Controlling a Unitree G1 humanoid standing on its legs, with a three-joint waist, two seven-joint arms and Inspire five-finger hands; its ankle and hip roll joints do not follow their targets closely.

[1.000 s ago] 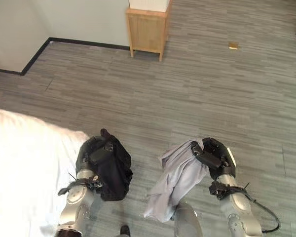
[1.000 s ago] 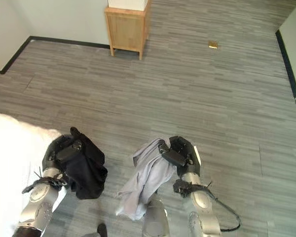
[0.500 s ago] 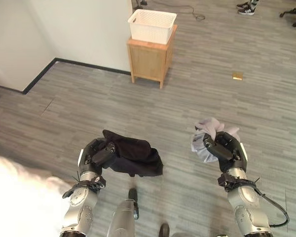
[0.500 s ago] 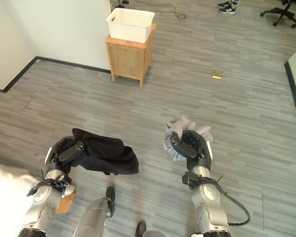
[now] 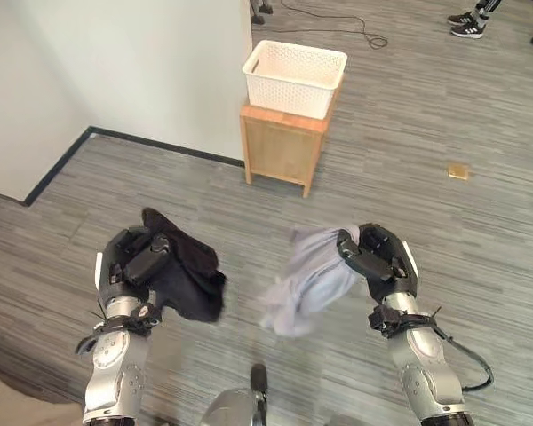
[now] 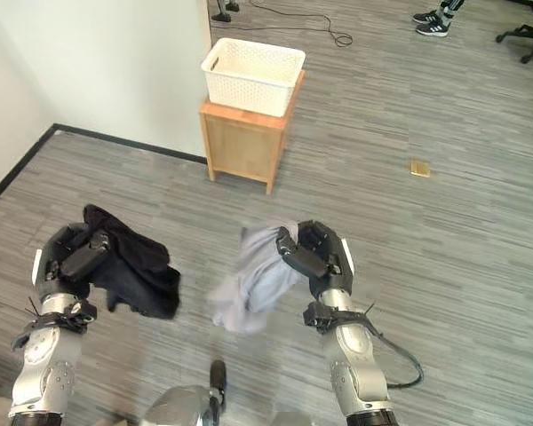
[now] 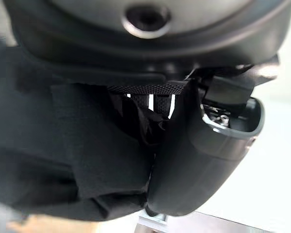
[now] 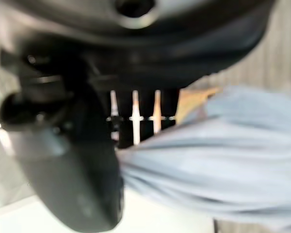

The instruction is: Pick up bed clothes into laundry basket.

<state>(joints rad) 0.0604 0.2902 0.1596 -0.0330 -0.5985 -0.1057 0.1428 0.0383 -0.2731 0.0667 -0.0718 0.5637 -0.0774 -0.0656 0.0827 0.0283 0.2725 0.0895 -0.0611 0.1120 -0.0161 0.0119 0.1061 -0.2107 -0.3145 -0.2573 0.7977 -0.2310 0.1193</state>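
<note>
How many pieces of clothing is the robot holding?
2. A black garment hangs from the left hand, and a light grey garment hangs from the right hand. More could be hidden out of view.

My left hand (image 7: 150, 43) fills the twelve o'clock side of the wrist camera, its dark thumb (image 7: 203, 160) running down toward five o'clock. I see black cloth (image 7: 72, 160) bunched against it from nine to six o'clock, with the fingers (image 7: 136, 109) curled into the folds and pinching it against the thumb.
</note>
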